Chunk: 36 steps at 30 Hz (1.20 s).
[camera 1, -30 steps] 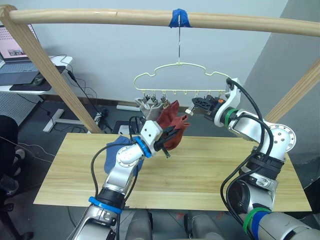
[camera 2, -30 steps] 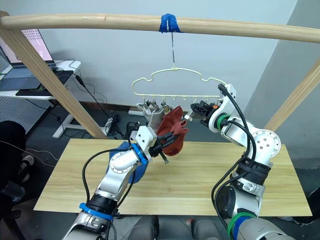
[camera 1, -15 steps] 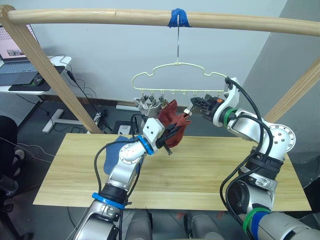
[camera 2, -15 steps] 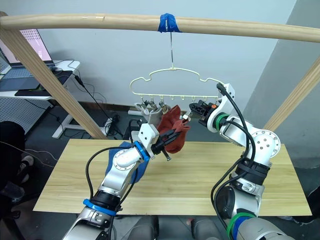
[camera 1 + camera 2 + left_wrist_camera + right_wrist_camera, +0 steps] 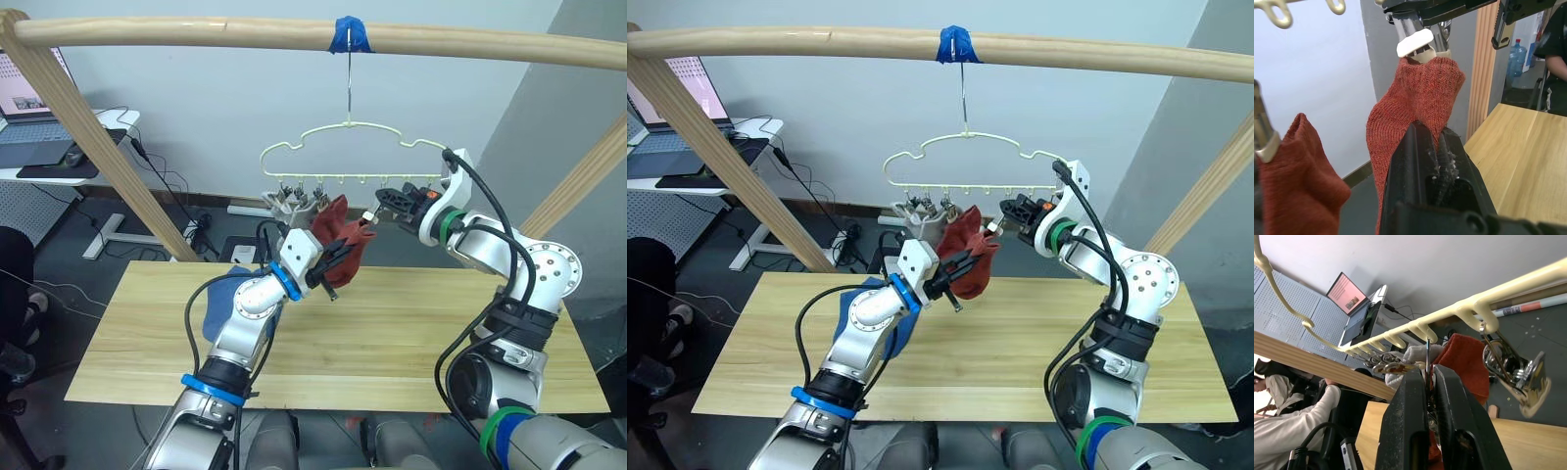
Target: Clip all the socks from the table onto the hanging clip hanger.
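A rust-red sock [image 5: 338, 238] is raised above the table [image 5: 411, 343], with my left gripper [image 5: 331, 270] shut on its upper part. Its cuff [image 5: 1425, 78] sits at the white-tipped mouth of a metal clip [image 5: 1418, 41] of the pale-yellow clip hanger [image 5: 348, 128]. My right gripper [image 5: 384, 206] is shut on that clip [image 5: 1427, 352], just under the hanger's bar [image 5: 1459, 311]. Another rust-red sock [image 5: 1293, 166] hangs from a neighbouring clip. Light grey socks [image 5: 284, 208] hang at the hanger's left end. A blue sock [image 5: 217, 302] lies on the table behind my left arm.
The hanger's hook hangs from blue tape [image 5: 351, 35] on the round wooden rail [image 5: 196, 31], whose slanted posts [image 5: 98, 137] flank the table. A desk with a laptop [image 5: 39, 137] stands at far left. A person [image 5: 1288, 416] sits left of the table.
My left gripper has lifted the rust-red sock a little higher, toward the clip that my right gripper holds. The hanger has swayed slightly.
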Each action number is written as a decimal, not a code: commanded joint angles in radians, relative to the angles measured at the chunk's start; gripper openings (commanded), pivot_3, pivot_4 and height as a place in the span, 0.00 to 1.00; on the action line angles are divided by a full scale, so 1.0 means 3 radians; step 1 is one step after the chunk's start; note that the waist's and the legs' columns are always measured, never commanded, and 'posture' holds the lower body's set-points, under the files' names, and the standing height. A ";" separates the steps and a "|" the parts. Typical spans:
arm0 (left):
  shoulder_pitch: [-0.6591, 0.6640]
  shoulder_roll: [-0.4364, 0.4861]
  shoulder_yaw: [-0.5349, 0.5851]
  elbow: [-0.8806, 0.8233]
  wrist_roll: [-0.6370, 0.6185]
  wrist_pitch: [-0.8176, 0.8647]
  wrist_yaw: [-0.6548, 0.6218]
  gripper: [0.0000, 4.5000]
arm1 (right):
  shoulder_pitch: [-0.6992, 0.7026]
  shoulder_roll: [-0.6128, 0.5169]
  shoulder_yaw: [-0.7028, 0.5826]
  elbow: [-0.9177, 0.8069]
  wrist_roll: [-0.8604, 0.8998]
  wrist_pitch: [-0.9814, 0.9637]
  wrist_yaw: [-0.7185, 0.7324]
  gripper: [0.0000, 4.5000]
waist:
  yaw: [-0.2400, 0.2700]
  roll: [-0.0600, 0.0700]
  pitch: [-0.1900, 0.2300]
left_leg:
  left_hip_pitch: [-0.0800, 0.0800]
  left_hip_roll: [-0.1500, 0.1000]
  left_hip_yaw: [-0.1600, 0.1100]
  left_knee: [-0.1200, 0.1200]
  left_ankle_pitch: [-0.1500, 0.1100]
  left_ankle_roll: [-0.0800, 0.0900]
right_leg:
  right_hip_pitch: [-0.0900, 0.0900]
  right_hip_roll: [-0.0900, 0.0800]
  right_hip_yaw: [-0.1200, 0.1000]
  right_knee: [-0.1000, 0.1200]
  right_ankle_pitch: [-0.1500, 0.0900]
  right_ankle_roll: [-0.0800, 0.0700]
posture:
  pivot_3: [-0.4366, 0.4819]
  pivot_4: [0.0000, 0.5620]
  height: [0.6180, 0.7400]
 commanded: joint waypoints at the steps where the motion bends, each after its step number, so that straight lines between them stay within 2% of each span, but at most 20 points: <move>1: 0.0010 0.0007 0.0008 -0.0156 -0.0035 -0.0069 0.0008 0.01 | -0.0035 -0.0030 0.0020 -0.0024 0.0097 -0.0067 0.0011 0.00 | 0.0000 0.0000 0.0000 | 0.0000 0.0000 0.0000 0.0000 0.0000 0.0000 | 0.0000 0.0000 0.0000 0.0000 -0.0004 0.0006 | 0.45 0.30 1.00; 36: -0.0098 -0.0039 -0.0016 -0.0302 -0.0133 -0.0013 0.0003 0.01 | 0.0044 -0.0027 0.0255 -0.0013 0.0219 -0.0143 0.0020 0.00 | 0.0002 -0.0001 0.0002 | -0.0004 0.0000 0.0001 -0.0002 0.0000 0.0000 | -0.0005 0.0000 0.0001 0.0000 -0.0005 0.0008 | 0.48 0.30 1.00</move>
